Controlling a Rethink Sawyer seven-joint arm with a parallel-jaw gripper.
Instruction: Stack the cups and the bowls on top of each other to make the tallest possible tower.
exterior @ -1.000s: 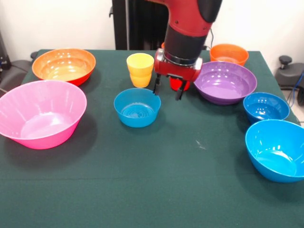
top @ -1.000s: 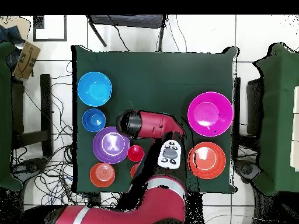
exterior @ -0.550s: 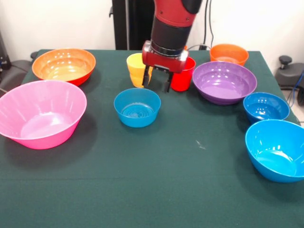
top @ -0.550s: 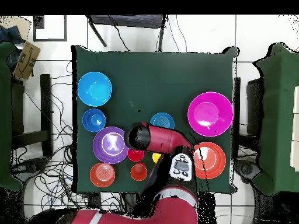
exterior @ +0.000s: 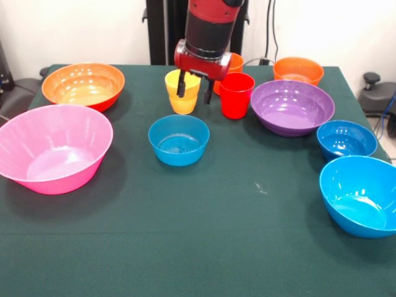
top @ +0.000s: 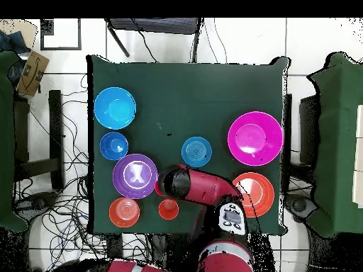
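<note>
My gripper (exterior: 195, 90) hangs open at the yellow cup (exterior: 183, 102). One finger (exterior: 181, 86) is in front of the cup's rim and the other is just off its right side. The red cup (exterior: 237, 94) stands to the right, and the orange cup (exterior: 234, 62) peeks out behind the arm. Around them are the small blue bowl (exterior: 179, 140), purple bowl (exterior: 292, 106), small orange bowl (exterior: 298, 69), second small blue bowl (exterior: 346, 139), bright blue bowl (exterior: 360, 195), pink bowl (exterior: 54, 147) and large orange bowl (exterior: 83, 85). No tower shows; each piece stands alone. In the overhead view the arm (top: 190, 184) hides the gripper and yellow cup.
The dark green table (exterior: 204, 235) has its widest bare stretch along the front edge. In the overhead view chairs and cables ring the table (top: 191, 92), and the arm partly covers the large orange bowl (top: 254, 197).
The gripper has moved from beside the small blue bowl, back and to the left, to the yellow cup. The red cup, earlier behind it, now stands in plain sight.
</note>
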